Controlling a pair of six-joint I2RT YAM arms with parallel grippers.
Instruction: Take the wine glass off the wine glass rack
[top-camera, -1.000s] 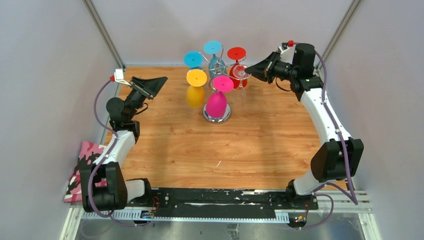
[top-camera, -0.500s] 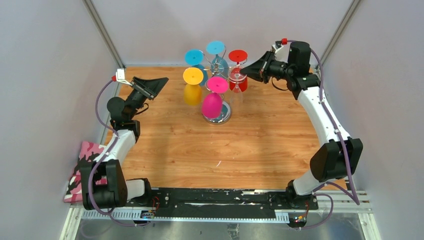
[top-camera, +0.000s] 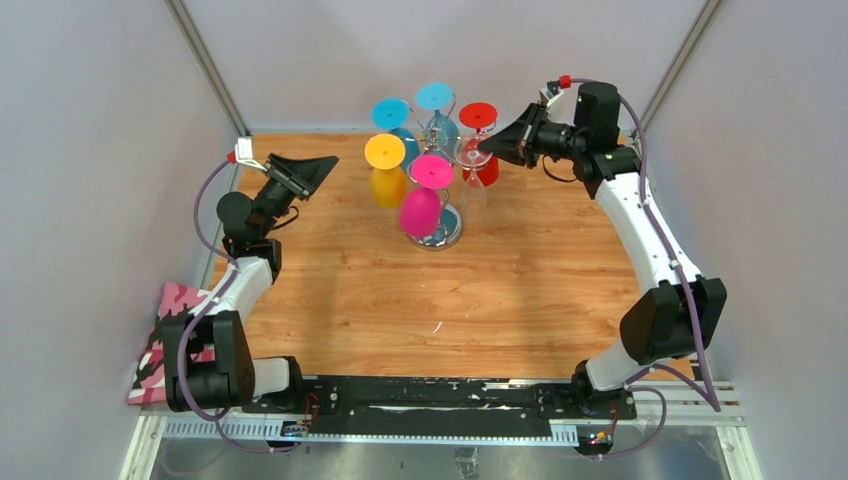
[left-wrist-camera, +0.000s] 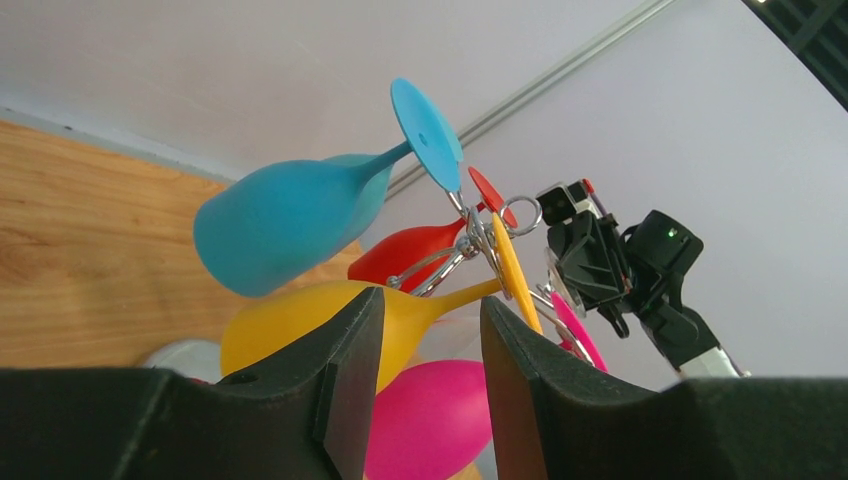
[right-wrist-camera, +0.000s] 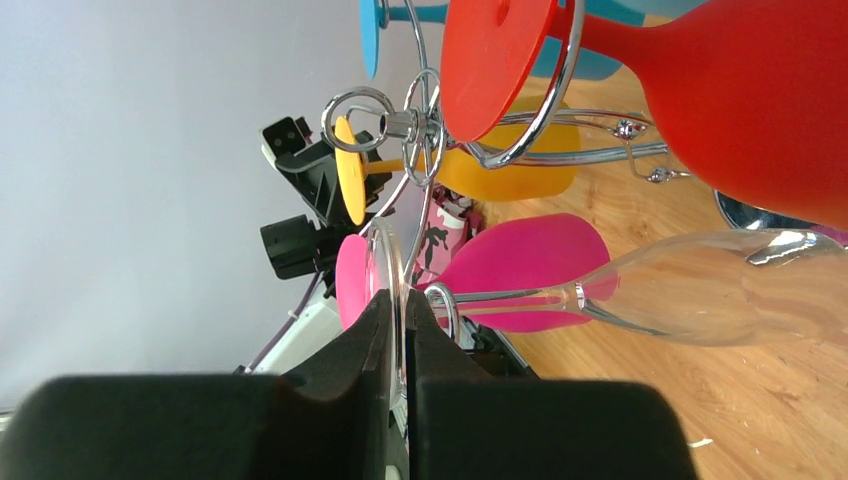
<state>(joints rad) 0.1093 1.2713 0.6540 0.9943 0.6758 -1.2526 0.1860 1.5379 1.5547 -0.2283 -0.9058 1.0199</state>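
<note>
Step in hand: pull-off, grip made, glass not yet free. Right pincer (right-wrist-camera: 398, 300) is clenched on the thin foot rim of the clear wine glass (right-wrist-camera: 700, 300), with no gap showing between the fingers and the rim. The glass hangs upside down on the wine glass rack (top-camera: 450, 232), which stands at 12 o'clock on the counter (top-camera: 500, 290). In the top view the glass is on the rack's 3 o'clock side and the right pincer (top-camera: 487, 148) comes in from about 2 o'clock. In the right wrist view the stem runs through a chrome arm loop, so it looks seated on the rack. The whole rack stands upright on its base.

Left pincer (top-camera: 325, 163) is released, jaws parted with nothing between them. It hovers at 9 o'clock of the rack, well apart from it, and points toward the yellow glass (top-camera: 388, 185).

Next move, my read: draw the foot outward along the arm's slot toward 3 o'clock until the stem clears the open end, then lift away. Pull straight along the arm, because a sideways tug likely drags or tips the rack. The red glass (top-camera: 485, 168) and pink glass (top-camera: 420, 210) hang just beside the clear one, so a knock is a risk. The left arm could steady the rack if it tips.
</note>
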